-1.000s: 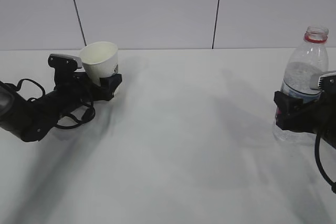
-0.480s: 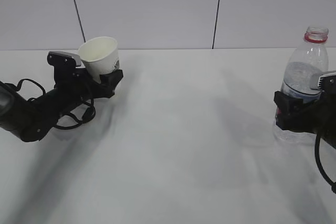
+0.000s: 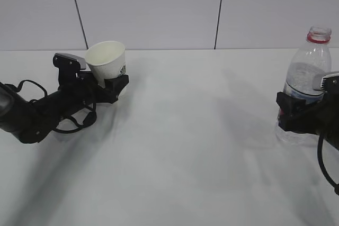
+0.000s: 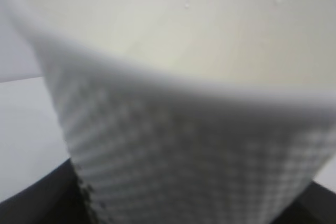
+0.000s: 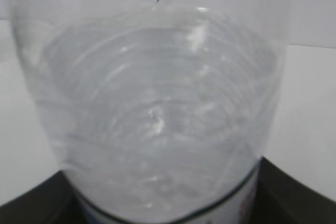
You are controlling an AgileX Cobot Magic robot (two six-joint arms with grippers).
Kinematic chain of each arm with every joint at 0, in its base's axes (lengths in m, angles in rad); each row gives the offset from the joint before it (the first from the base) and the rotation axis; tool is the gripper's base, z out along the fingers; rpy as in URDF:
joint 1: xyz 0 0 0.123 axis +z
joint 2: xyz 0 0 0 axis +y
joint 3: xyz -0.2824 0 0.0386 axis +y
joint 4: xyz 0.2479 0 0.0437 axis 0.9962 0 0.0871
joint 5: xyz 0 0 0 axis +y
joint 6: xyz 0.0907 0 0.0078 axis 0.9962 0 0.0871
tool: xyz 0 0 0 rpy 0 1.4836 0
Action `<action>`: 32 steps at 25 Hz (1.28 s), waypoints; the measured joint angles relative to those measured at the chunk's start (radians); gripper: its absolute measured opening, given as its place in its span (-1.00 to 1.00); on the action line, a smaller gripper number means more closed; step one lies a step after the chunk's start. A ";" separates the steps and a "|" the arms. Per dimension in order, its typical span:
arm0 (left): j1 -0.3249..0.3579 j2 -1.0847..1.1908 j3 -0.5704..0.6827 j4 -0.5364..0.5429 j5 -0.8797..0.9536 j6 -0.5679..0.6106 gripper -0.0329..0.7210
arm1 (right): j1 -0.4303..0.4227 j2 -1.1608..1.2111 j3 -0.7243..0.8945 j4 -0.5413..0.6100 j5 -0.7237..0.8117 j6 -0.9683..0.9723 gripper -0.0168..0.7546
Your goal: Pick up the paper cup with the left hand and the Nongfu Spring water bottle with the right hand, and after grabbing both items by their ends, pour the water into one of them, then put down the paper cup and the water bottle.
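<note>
Blur swallows most of the left wrist view: the paper cup fills it, its rim and inner wall soft, and only dark corners at the bottom hint at the jaws. The right wrist view is much the same, the Nongfu Spring water bottle pressed close to the lens, its clear ribbed wall and the water inside hard to tell apart, the label reduced to a sliver at the lower edge.

From the exterior view, the left gripper sits at about ten o'clock on the white table, clamped around the lower part of the paper cup. The cup tilts, its open mouth leaning toward the camera and slightly left, a small dark logo on its right side. Its base is hidden behind the jaws, so I cannot tell whether it touches the table. The left arm stretches low and nearly level, running off the left edge.

At three o'clock the right gripper grips the bottle around its middle. The bottle stands upright, uncapped, red neck ring on top, its bottom on or just above the table. The right arm is cut off by the frame edge.
</note>
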 joint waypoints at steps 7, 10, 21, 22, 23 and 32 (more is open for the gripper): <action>0.000 -0.044 0.041 0.004 0.000 -0.002 0.60 | 0.000 0.000 0.000 0.000 0.000 0.000 0.27; 0.000 -0.057 0.052 0.014 0.000 -0.004 0.60 | 0.000 0.000 0.000 0.000 0.000 0.000 0.27; 0.000 -0.117 0.056 0.181 0.000 -0.090 0.60 | 0.000 0.000 0.000 0.000 0.000 0.000 0.27; -0.001 -0.122 0.056 0.202 0.000 -0.092 0.60 | 0.000 0.000 0.000 0.000 0.000 0.000 0.27; -0.002 -0.128 0.056 0.218 0.000 -0.092 0.60 | 0.000 0.000 0.000 0.000 0.000 0.000 0.27; -0.059 -0.153 0.056 0.263 0.002 -0.096 0.60 | 0.000 0.000 0.000 -0.006 0.000 0.000 0.27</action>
